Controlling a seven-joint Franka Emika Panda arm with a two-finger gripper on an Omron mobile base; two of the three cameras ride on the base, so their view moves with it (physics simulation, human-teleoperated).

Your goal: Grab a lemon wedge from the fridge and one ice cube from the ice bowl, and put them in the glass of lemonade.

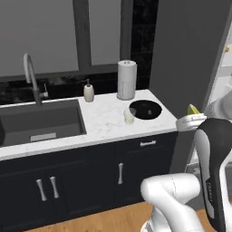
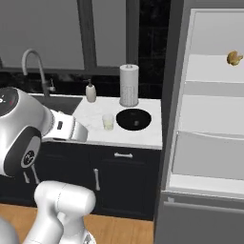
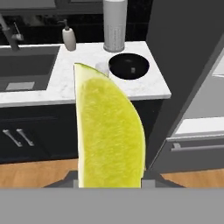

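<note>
End effector (image 3: 111, 177) clamped on the yellow lemon wedge (image 3: 109, 131), jaws narrowed onto its lower end; in the hand view the wedge stands upright between the dark finger tips, pointed tip up, pulp facing the camera. In the left base view the same wedge (image 1: 193, 109) peeks out at the end of the white arm, off the right end of the white marble worktop (image 1: 104, 122), in front of the tall plain grey fridge (image 1: 190, 50).

Fridge door open in the right base view (image 2: 209, 119): pale shelves visible, a small brownish lumpy item (image 2: 233, 57) on the upper shelf.

On the worktop: shallow round black ice bowl (image 1: 145, 109) near the right end, a small pale piece visible inside it from the hand view (image 3: 129, 66). Small clear glass of pale yellow lemonade (image 1: 129, 115) just left of the bowl, apart from it. White paper-towel roll (image 1: 127, 79) upright behind the bowl. Beige soap dispenser bottle (image 1: 89, 91) left of the roll. Dark rectangular sink (image 1: 41, 122) with grey curved faucet (image 1: 31, 77) at far left. Dark lower cabinets (image 1: 81, 176) with silver handles below, wood floor (image 1: 113, 219).
</note>
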